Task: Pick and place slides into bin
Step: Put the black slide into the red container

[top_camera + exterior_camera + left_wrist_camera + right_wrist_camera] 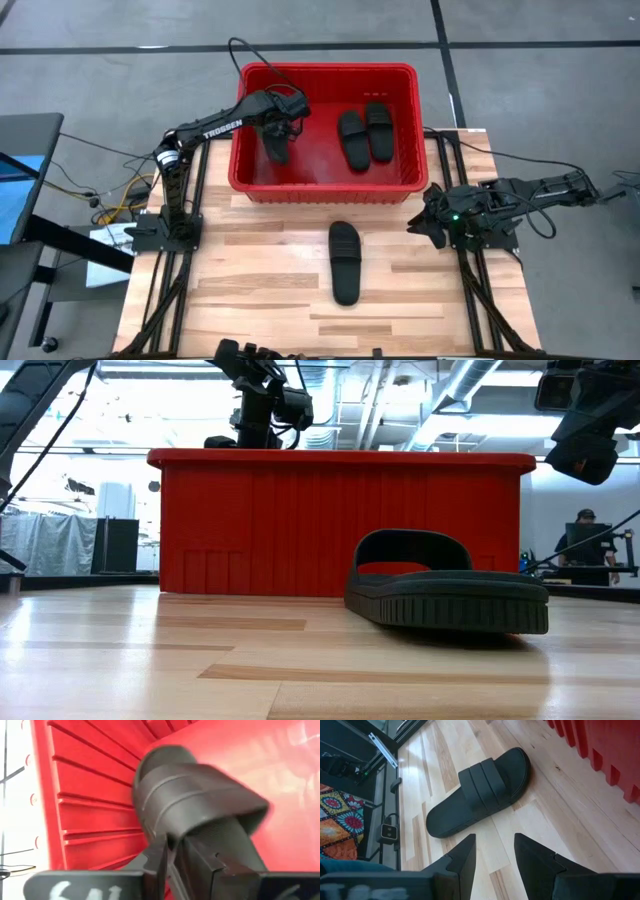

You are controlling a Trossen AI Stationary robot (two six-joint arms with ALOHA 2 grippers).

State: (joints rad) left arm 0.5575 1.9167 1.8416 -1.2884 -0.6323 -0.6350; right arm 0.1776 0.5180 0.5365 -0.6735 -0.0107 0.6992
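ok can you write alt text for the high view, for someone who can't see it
Overhead view of a large red plastic bin at the far edge of a light wooden table, holding two black slide sandals side by side. The left gripper is releasing a third black slide into the bin's left side. A fourth slide lies on the table, the open right gripper beside it.

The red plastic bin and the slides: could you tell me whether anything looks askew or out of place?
Nothing looks damaged. Two black slide sandals lie side by side in the red ribbed plastic bin, a third is at the left gripper, and one lies on the wooden table.
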